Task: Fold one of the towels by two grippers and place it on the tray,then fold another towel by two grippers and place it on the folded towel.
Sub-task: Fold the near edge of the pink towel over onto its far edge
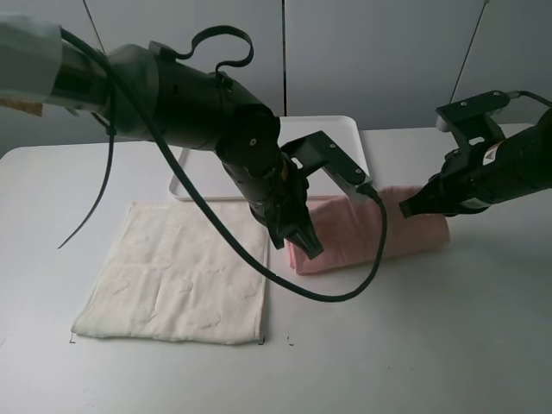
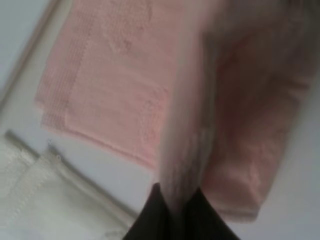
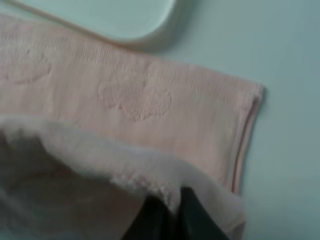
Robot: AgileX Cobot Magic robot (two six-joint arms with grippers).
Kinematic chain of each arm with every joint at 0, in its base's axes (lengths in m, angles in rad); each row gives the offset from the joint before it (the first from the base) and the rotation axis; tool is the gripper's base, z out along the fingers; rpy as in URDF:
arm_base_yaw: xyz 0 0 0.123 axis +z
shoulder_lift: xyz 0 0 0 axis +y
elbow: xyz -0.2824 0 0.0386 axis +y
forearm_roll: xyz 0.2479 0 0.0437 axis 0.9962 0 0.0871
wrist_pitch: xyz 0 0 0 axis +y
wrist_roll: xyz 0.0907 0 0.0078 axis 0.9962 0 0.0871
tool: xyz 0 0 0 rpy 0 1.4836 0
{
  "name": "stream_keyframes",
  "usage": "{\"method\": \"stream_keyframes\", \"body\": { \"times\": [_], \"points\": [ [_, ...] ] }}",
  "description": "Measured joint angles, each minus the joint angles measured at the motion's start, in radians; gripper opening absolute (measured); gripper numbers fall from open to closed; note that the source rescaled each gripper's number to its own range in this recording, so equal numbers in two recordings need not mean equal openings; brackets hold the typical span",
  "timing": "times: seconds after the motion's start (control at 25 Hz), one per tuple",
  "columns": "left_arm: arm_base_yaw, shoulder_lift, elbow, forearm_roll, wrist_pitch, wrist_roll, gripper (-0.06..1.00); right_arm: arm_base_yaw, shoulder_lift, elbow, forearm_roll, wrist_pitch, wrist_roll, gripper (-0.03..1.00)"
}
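The pale pink towel point(image 1: 388, 231) lies as a folded strip on the table, right of centre and in front of the tray point(image 1: 343, 131). My left gripper point(image 1: 309, 247) is shut on the strip's near left corner. In the left wrist view its black fingers point(image 2: 150, 215) pinch a raised pink edge point(image 2: 182, 150). My right gripper point(image 1: 409, 209) is shut on the towel's right part. Its fingers point(image 3: 152, 217) pinch a lifted fold of the pink towel point(image 3: 130, 95) in the right wrist view. The cream-white towel point(image 1: 177, 274) lies flat and unfolded at the left.
The white tray's rounded corner point(image 3: 120, 20) sits just beyond the pink towel. The cream towel's edge point(image 2: 35, 195) lies close beside the left gripper. A black cable point(image 1: 345, 289) loops over the table in front of the pink towel.
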Motion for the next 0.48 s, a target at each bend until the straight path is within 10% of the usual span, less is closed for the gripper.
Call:
{"method": "stream_keyframes", "body": {
  "times": [0.12, 0.24, 0.4, 0.48],
  "points": [
    [0.015, 0.000, 0.000, 0.016, -0.040, -0.038, 0.03, 0.000, 0.037, 0.000, -0.026, -0.053, 0.002, 0.01],
    [0.031, 0.000, 0.000, 0.036, -0.056, -0.067, 0.27, 0.000, 0.063, 0.000, -0.036, -0.124, -0.015, 0.18],
    [0.054, 0.000, 0.000, 0.091, -0.061, -0.171, 0.88, 0.000, 0.069, -0.002, -0.040, -0.235, -0.035, 0.81],
    [0.063, 0.000, 0.000, 0.137, -0.064, -0.257, 0.95, 0.000, 0.071, -0.004, -0.022, -0.252, -0.038, 0.96]
  ]
}}
